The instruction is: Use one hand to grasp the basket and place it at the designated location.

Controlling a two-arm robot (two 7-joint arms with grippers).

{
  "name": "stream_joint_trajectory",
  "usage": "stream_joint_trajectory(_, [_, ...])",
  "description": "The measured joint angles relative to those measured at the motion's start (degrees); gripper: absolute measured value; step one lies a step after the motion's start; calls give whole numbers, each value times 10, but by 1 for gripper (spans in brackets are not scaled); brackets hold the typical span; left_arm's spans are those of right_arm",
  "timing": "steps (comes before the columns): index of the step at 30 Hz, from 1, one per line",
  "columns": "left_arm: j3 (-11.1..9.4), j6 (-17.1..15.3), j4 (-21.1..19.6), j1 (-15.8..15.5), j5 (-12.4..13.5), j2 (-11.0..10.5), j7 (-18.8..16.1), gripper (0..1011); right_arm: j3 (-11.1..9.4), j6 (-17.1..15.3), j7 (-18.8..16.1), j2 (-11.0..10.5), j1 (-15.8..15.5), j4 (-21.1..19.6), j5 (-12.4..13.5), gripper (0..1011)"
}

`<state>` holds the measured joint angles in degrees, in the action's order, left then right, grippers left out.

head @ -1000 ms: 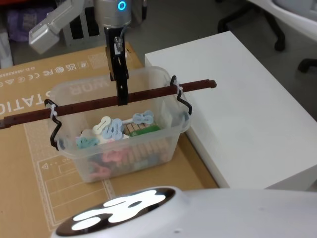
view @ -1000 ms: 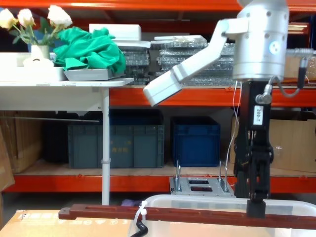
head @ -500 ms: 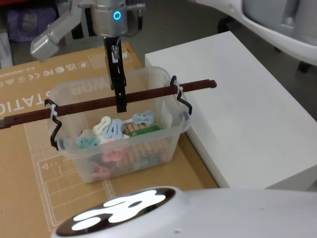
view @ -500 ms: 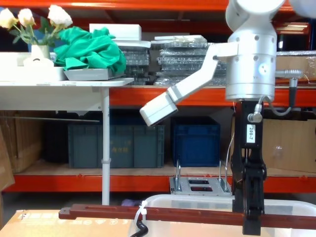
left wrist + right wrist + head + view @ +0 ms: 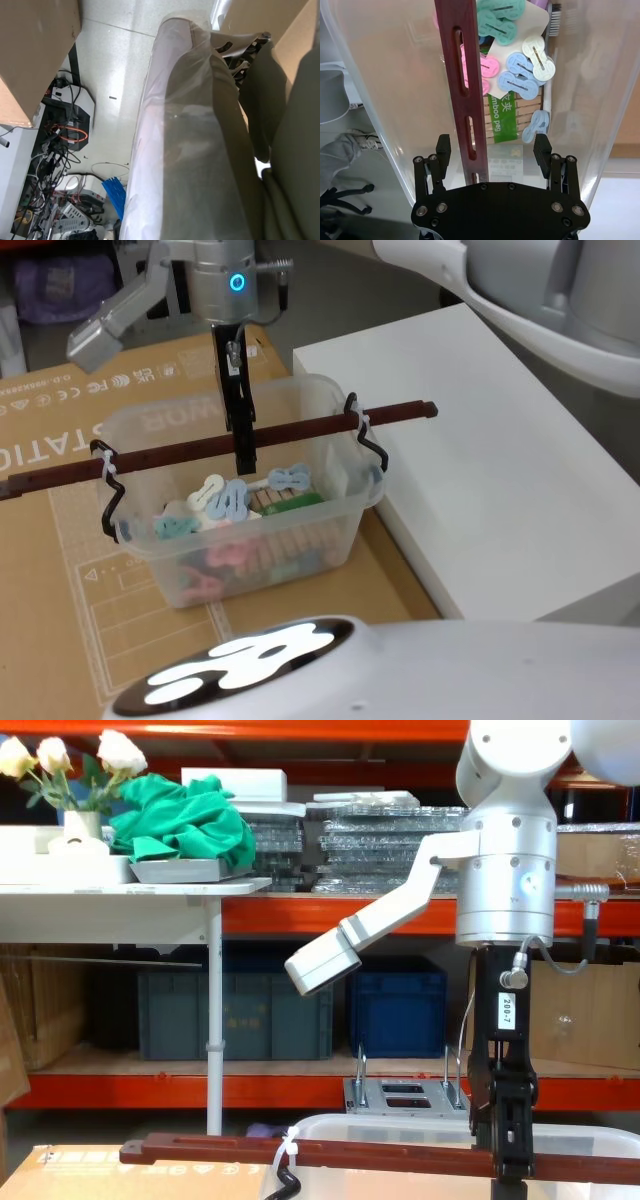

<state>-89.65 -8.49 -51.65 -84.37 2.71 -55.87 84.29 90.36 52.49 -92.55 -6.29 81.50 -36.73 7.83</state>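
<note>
1. Cardboard box: flat, brown and printed, nearest the robot's body. It bears item 2.
2. Basket: translucent whitish tub standing on the cardboard, with its right end just beside the white table.
   - Contents: pastel plastic clips on a green-labelled pack of bamboo pegs.
   - Fittings: black hooked brackets at both ends and a white zip tie at the left end.
3. Handle bar: dark red-brown and slotted. It lies lengthwise over the tub and overhangs both ends.
4. Right gripper: black, hanging straight down from a silver-grey arm at mid-bar.
   - The right wrist view shows the jaws spread, one to each side of the bar, which sits close to one finger.
   - The jaws are not clamped on the bar.
5. Background, across the room: orange shelving with dark blue crates, a green cloth and white flowers.
</note>
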Motion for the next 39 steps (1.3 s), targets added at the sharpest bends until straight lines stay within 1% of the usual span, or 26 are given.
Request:
stream_joint_trajectory(5, [0,0,0,0,0,0,0,0,-4,11,-6,9,-4,22,2,1000])
stream_joint_trajectory(14, [0,0,0,0,0,0,0,0,-13,43,-24,42,-17,86,9,1000])
stream_joint_trajectory(19, [0,0,0,0,0,0,0,0,-19,54,-35,57,-19,113,11,1000])
stream_joint_trajectory(23, [0,0,0,0,0,0,0,0,-21,54,-38,63,-20,121,9,1000])
stream_joint_trajectory(27, [0,0,0,0,0,0,0,0,-21,54,-38,63,-20,120,8,1000])
stream_joint_trajectory(33, [0,0,0,0,0,0,0,0,-20,54,-38,62,-20,119,8,902])
stream_joint_trajectory(34, [0,0,0,0,0,0,0,0,-20,54,-38,62,-20,119,8,870])
stream_joint_trajectory(35, [0,0,0,0,0,0,0,0,-20,54,-38,61,-20,119,8,817])
stream_joint_trajectory(38, [0,0,0,0,0,0,0,0,-20,53,-37,61,-20,118,8,763])
stream_joint_trajectory(39, [0,0,0,0,0,0,0,0,-20,53,-37,61,-20,118,8,706])
